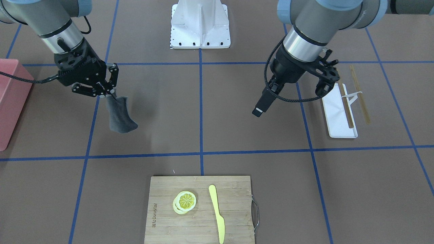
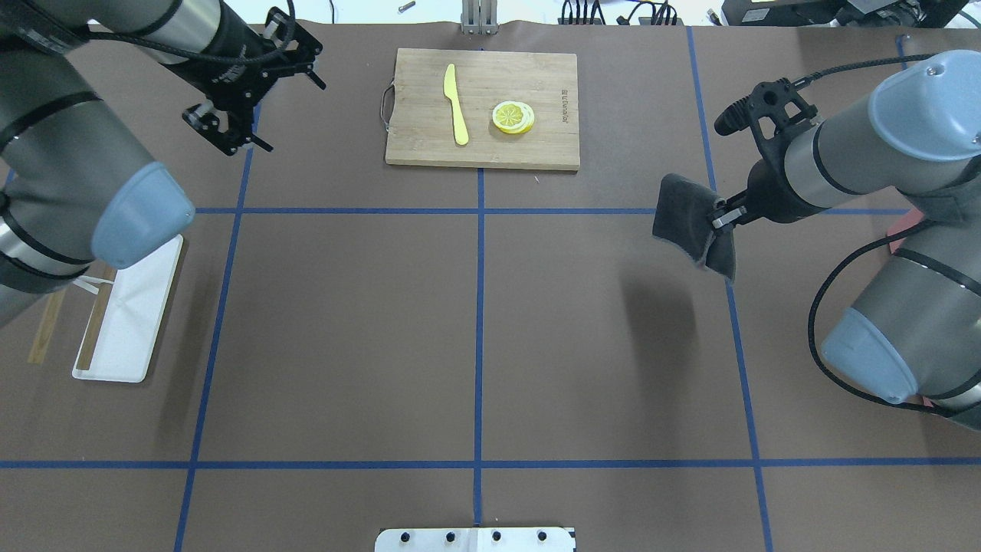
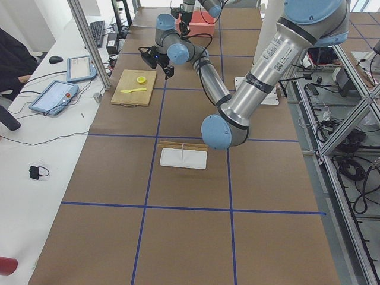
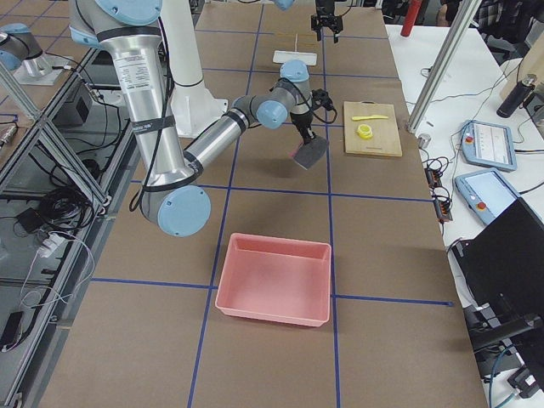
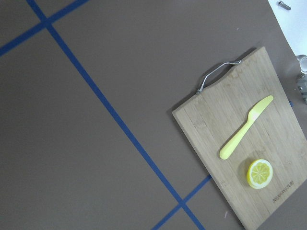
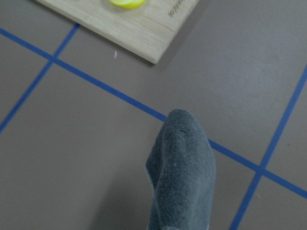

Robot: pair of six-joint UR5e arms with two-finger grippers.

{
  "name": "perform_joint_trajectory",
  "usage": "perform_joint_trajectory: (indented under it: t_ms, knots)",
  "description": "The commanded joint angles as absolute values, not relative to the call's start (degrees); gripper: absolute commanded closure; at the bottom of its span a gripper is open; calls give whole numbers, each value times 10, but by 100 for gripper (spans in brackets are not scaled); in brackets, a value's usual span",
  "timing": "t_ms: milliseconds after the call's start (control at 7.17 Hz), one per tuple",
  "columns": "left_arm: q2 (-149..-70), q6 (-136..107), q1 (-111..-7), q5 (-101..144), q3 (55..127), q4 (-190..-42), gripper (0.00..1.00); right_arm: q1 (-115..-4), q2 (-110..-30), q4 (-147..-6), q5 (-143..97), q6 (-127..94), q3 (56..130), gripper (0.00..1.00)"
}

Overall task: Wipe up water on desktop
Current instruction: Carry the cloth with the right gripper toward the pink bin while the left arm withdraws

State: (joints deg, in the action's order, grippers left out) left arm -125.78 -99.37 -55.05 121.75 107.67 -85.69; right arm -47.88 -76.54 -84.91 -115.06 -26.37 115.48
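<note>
The desktop [image 2: 475, 345] is a flat brown surface with a grid of blue tape lines. I see no water on it in any view. My right gripper [image 2: 720, 218] is shut on a dark grey cloth [image 2: 693, 230]. The cloth hangs from it above the desktop, near a blue line. In the front view the right gripper [image 1: 107, 94] holds the cloth [image 1: 120, 115] hanging down. The right wrist view shows the cloth [image 6: 182, 172] over the tape lines. My left gripper [image 2: 234, 134] hovers open and empty left of the cutting board; it also shows in the front view [image 1: 327, 84].
A bamboo cutting board [image 2: 552, 146] with a yellow knife [image 2: 456, 103] and lemon slices [image 2: 513, 116] lies at the far middle. A white tray [image 2: 126, 322] with chopsticks lies under my left arm. A pink bin [image 4: 276, 280] stands on my right. The robot's base [image 1: 200, 27] is near.
</note>
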Motion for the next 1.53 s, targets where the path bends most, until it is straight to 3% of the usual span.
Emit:
perform_joint_trajectory:
  t_ms: [0, 418, 1394]
  knots:
    - [-1184, -772, -591, 1217, 1130, -806, 1, -510, -788, -947, -1148, -149, 1149, 100]
    - [-1104, -586, -637, 1217, 1147, -808, 1, -543, -787, -1000, -1099, -51, 1083, 100]
    - [-1091, -566, -641, 1179, 1123, -812, 1, -380, -707, -997, -1098, -198, 1030, 100]
